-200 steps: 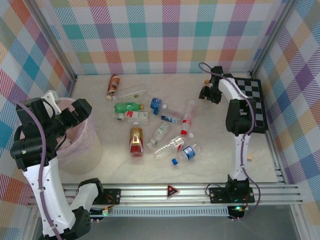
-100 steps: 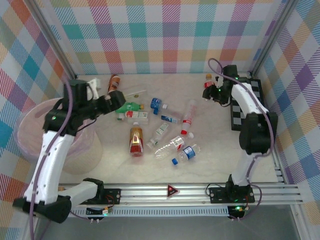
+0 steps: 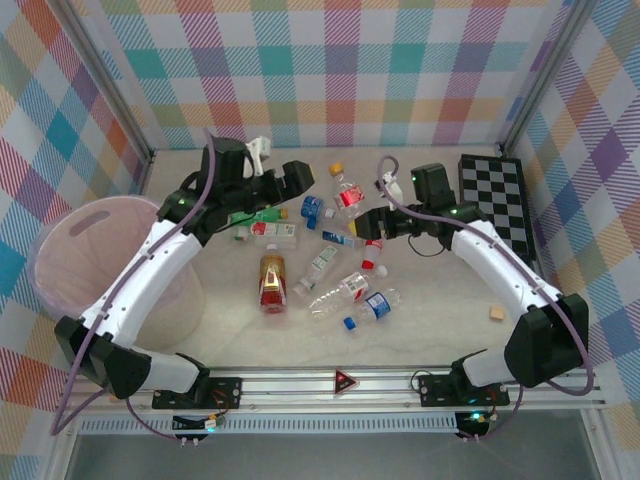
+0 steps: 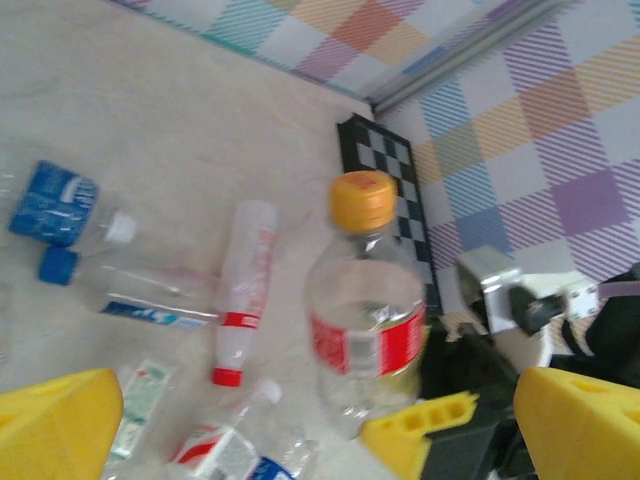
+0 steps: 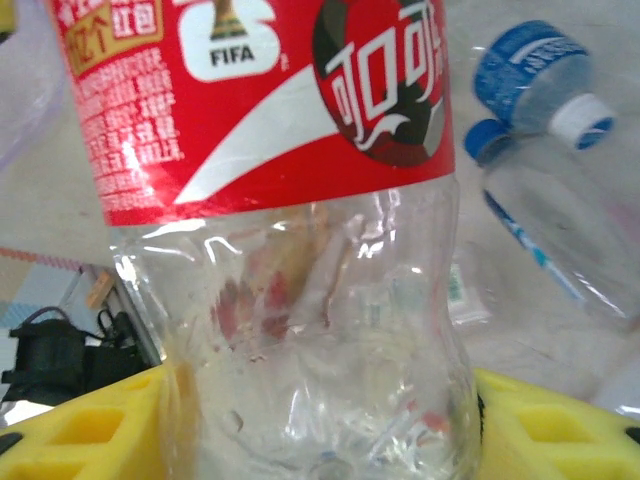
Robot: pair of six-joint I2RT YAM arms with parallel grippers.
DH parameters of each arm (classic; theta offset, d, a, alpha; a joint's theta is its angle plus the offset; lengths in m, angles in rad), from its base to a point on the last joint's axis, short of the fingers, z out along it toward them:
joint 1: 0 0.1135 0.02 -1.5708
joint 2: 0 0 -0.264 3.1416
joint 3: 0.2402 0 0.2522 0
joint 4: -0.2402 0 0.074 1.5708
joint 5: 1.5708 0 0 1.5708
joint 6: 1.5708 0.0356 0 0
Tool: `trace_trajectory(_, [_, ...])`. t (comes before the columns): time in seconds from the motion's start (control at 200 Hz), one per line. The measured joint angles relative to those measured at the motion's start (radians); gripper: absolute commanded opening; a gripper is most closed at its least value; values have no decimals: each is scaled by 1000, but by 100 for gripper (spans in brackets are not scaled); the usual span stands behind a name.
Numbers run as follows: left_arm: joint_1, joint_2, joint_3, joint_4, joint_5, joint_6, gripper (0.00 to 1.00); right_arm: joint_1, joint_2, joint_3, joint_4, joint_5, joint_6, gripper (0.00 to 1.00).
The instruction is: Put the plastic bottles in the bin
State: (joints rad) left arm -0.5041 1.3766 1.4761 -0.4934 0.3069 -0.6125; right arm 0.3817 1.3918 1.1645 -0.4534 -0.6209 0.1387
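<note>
My right gripper is shut on the base of a clear bottle with a red label and an orange cap, held above the table's middle back. My left gripper is open just left of that bottle, its yellow fingers spread wide. Several more bottles lie on the table: a green one, a brown-orange labelled one, and clear ones with blue caps or red caps. The pink-lilac bin stands at the left edge.
A black-and-white checkerboard lies at the back right. A small tan block sits on the table at the right. Checked walls close the back and sides. An aluminium rail runs along the near edge.
The left arm swung from over the bin to the table's back middle. The right arm carried the red-label bottle from the back right corner leftward to the middle.
</note>
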Motion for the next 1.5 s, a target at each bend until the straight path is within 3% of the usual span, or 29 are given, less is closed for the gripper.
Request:
trace_trajectory(0.35, [-97,113,-21,135,-2,-78,99,50,-68,-63,167,-73,56,51])
trace_trajectory(0.65, [-121,163,-35,272,14,-156,68,55,-79,-99,237,-81,95,53])
trace_trajectory(0.9, [-123,163,-36,285,-7,-157,56,57,-58,-102,273,-77,113,62])
trace_trajectory(1.025, [-123,163,-35,275,-26,-153,54,57,-35,-86,269,-83,117,74])
trace_trajectory(1.125, [-123,164,-30,249,-46,-142,52,51,-23,-70,261,-79,121,92])
trace_trajectory(1.2, [-122,172,-6,211,-59,-130,51,37,-25,-62,249,-80,117,98])
trace_trajectory(1.5, [-69,217,165,59,-69,-48,44,-124,-111,-40,103,-55,108,100])
